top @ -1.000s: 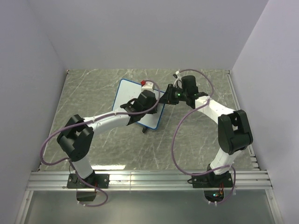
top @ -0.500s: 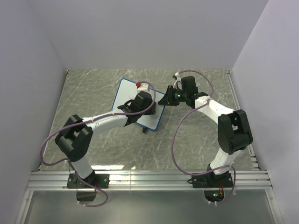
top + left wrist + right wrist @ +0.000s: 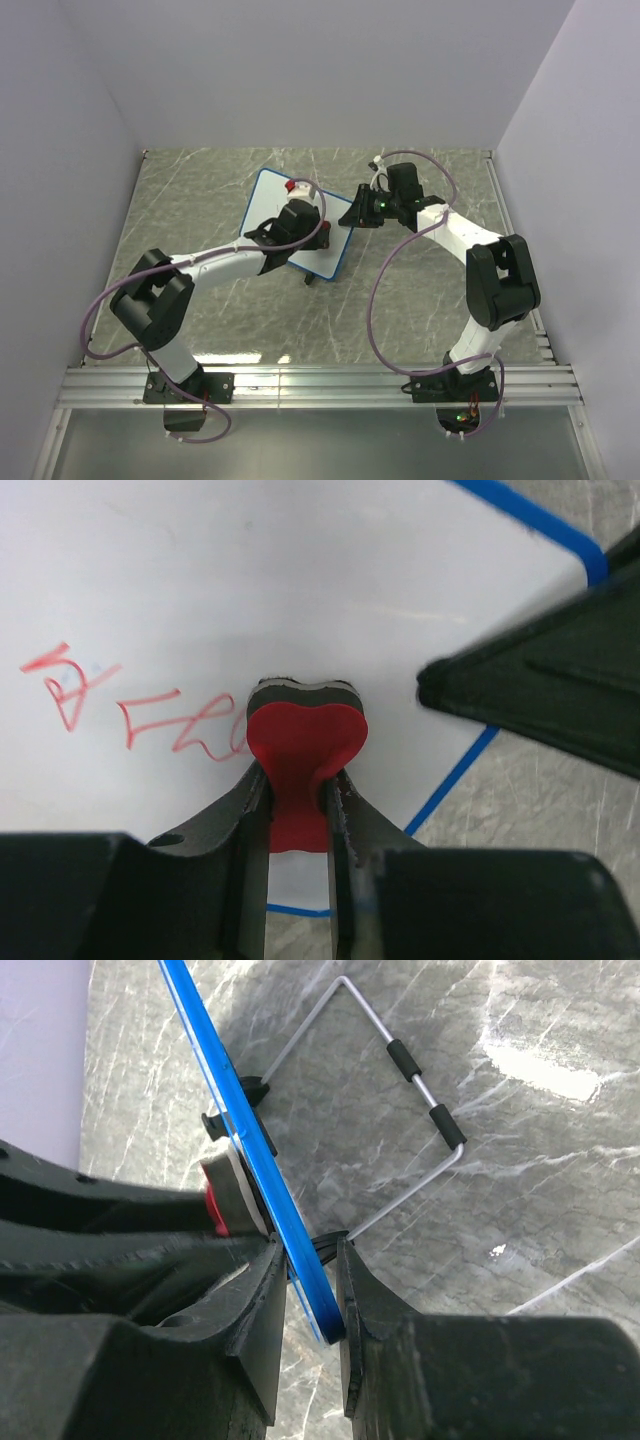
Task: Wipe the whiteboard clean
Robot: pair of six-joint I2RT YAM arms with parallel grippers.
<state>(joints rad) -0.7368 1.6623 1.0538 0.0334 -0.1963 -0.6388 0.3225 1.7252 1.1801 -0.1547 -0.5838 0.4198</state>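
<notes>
From above, I see the whiteboard [image 3: 270,203] near the middle of the table [image 3: 190,200], with my left gripper [image 3: 296,196] over it and my right gripper [image 3: 350,217] at its 3 o'clock edge.

Left wrist: the gripper is clamped on a red eraser [image 3: 300,742]. The red scribbles [image 3: 150,708] at its 9 o'clock are unreadable.

Right wrist: the jaws pinch the blue frame, and a wire stand [image 3: 403,1061] sits at 1 o'clock.

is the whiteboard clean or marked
Marked: red scribbles show on the blue-framed white board, beside the red bow-shaped eraser block in the left gripper.
</notes>
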